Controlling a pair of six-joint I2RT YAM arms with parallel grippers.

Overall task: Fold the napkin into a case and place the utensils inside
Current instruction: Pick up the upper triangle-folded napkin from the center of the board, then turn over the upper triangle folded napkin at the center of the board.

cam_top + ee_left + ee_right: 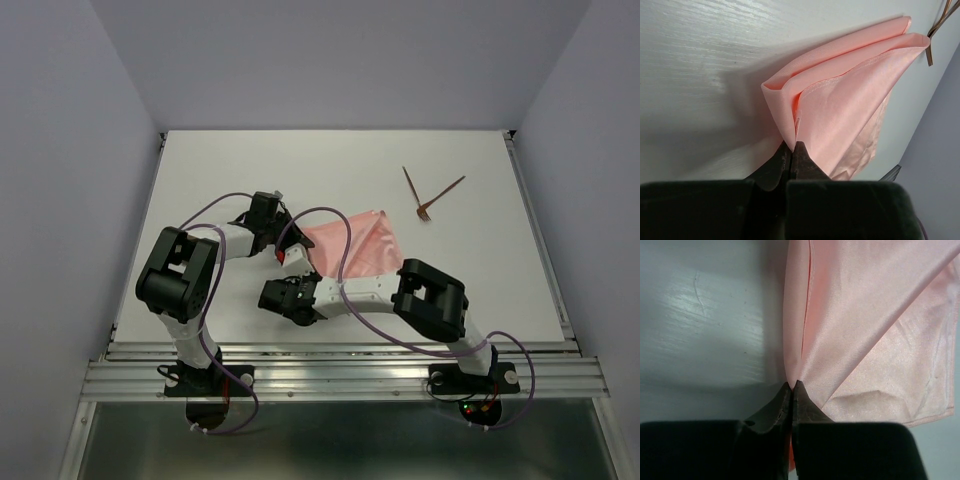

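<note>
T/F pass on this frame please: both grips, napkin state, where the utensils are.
1. The left gripper is shut on the napkin at its edge. True.
2. The right gripper is open above the cloth. False: it is shut, pinching the napkin's edge.
3. The utensils lie inside the napkin. False: they lie bare on the table, beyond the napkin toward the far right.
4. The napkin is folded over, with stacked layers showing in the left wrist view. True.
5. The two utensils lie parallel. False: they angle toward each other in a V.
</note>
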